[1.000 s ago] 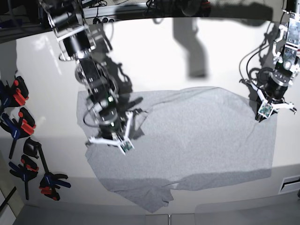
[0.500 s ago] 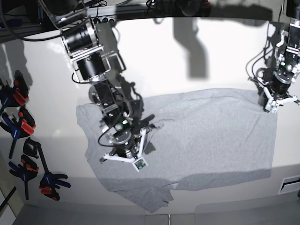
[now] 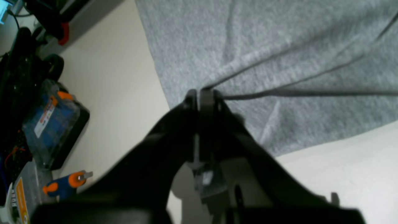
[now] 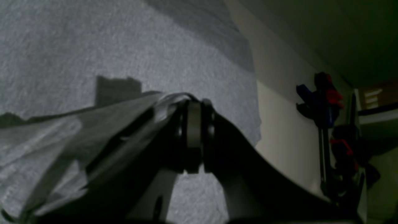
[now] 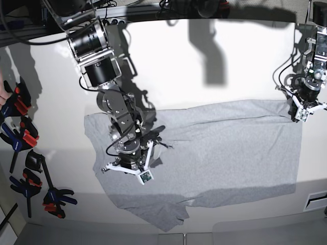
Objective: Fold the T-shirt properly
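Left claw (image 5: 300,113) sits clamped on the T-shirt (image 5: 219,153) a little in from its far corner, on the base view's right edge. Wrist view confirms: jaws pressed together with a pinch of grey cloth between them, creases fanning out from the pinch across the shirt (image 3: 279,56). Right claw (image 5: 134,171) is likewise closed on cloth; its wrist view shows a raised fold of shirt (image 4: 93,130) gathered into the shut jaws, lifted off the layer below.

Shirt lies spread on the white table (image 5: 204,66), long axis running left-right in the base view. One sleeve-like flap pokes toward the near edge, bottom centre.

Key relation: the two grips are well apart along the long axis. Left claw holds a point in from the outermost corner; right claw holds a point inside the cloth, near the other end but not at its edge. Most of the cloth lies between them and toward the near edge.

Judgement: any fold hinges on the line joining the two pinches. Moving unequally would skew the crease.

Clamps (image 5: 25,138) lie at the table's side, clear of the cloth.
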